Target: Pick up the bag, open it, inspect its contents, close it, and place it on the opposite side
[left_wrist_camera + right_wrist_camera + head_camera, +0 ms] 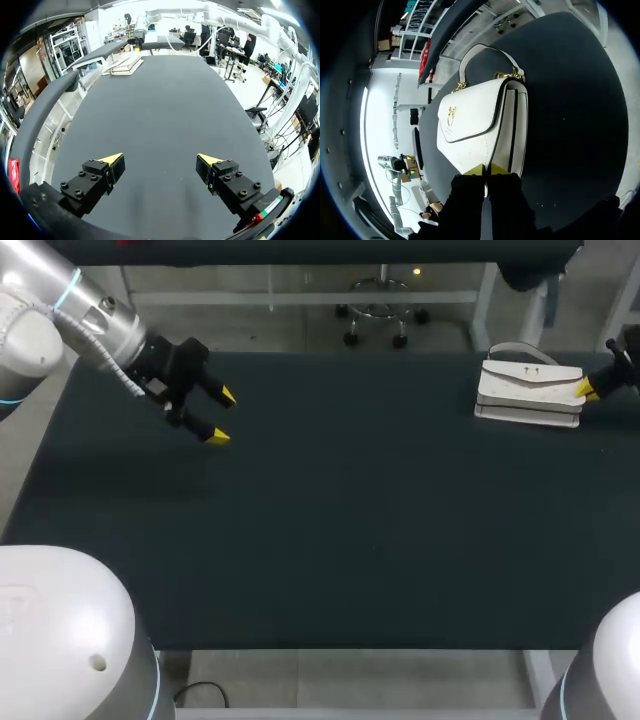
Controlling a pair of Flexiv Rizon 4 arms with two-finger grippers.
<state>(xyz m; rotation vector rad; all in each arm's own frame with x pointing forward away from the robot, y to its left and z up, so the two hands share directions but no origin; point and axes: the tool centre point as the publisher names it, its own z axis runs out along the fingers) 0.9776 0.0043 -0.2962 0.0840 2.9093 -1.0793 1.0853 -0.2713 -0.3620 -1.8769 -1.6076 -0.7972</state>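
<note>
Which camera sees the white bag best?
The right wrist view: the bag is close up, showing its flap, gold clasp and handle. The head view shows it small at the far right of the table; the left wrist view shows it tiny, far ahead.

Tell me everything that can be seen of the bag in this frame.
The bag is a white handbag, leather-like, with a dark-edged flap, gold clasp, gold chain links and a white strap. It lies flat, flap up and closed, at the far right of the table. The right gripper is at its end; whether it grips is unclear.
</note>
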